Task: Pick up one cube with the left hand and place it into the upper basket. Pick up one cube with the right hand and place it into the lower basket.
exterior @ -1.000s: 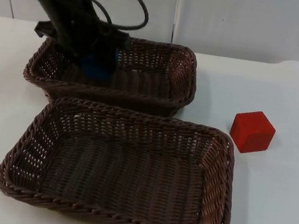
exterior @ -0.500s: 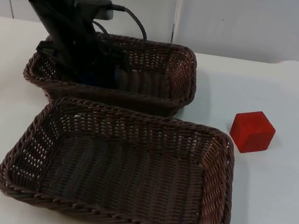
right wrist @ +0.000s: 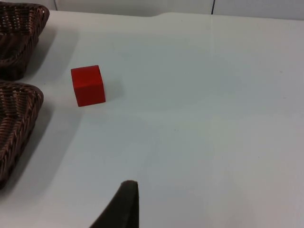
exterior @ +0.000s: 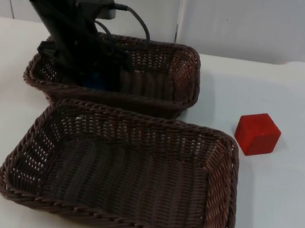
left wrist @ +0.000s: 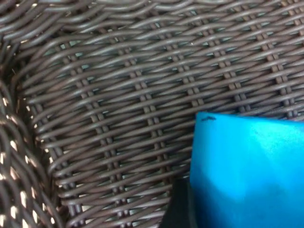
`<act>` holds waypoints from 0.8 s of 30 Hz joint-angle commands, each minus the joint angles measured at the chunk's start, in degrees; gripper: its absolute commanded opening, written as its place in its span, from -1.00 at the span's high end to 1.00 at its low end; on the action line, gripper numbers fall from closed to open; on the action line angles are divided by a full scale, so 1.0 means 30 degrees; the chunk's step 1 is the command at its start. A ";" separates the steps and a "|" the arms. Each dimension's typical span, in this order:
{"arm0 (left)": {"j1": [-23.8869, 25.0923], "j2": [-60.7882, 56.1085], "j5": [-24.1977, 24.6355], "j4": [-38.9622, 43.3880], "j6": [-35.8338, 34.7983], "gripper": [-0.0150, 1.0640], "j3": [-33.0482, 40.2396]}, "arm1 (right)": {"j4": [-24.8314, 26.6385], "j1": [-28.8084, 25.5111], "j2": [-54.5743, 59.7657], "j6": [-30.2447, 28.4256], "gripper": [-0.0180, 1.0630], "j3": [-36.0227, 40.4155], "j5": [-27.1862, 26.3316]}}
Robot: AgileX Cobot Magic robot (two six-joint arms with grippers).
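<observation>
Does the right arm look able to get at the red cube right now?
Probably yes. The red cube sits alone on bare table, apart from both baskets, and the right hand looks onto it with nothing between.

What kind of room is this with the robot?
Probably a robot test lab: a bare white table against a grey partition wall, with only wicker baskets and a red and a blue cube set out.

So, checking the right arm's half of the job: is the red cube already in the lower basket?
No, the red cube sits on the white table, right of the lower basket.
</observation>
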 commanded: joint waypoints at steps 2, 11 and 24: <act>-0.0105 -0.0158 -0.0021 -0.0284 0.0025 -0.30 -0.0154 | -0.0113 0.0004 0.0000 -0.0013 -0.98 -0.0042 -0.0109; -0.0105 -0.2143 -0.0235 -0.0318 -0.0062 -0.30 -0.0154 | -0.0113 0.0004 0.0000 -0.0013 -0.98 -0.0042 -0.0109; -0.0105 -0.8449 0.1153 -0.0512 -0.0115 -0.30 -0.0154 | -0.0113 0.0004 0.0000 -0.0013 -0.98 -0.0042 -0.0109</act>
